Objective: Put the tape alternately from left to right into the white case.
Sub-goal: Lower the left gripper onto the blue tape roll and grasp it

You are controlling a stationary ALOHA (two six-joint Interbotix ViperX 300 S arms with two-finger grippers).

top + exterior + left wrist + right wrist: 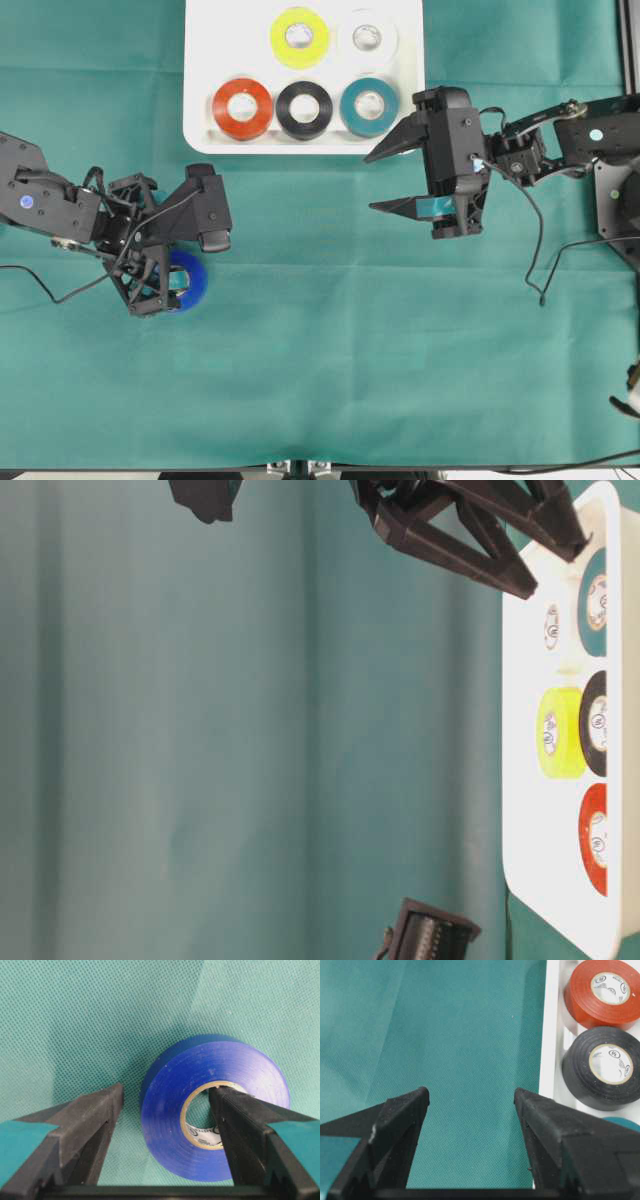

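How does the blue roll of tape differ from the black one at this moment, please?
The blue roll lies on the green cloth, outside the white case; the black roll sits inside it. The left gripper straddles the blue roll's wall, jaws open; nothing touches the black. Both lie flat.

From overhead, the glossy blue ring-shaped roll of tape [190, 283] lies partly hidden beneath the black left gripper [165, 285]. At table level, the shallow white plastic case [527, 810] runs off the right edge. The right wrist view shows only a sliver of the teal roll [624, 1123].
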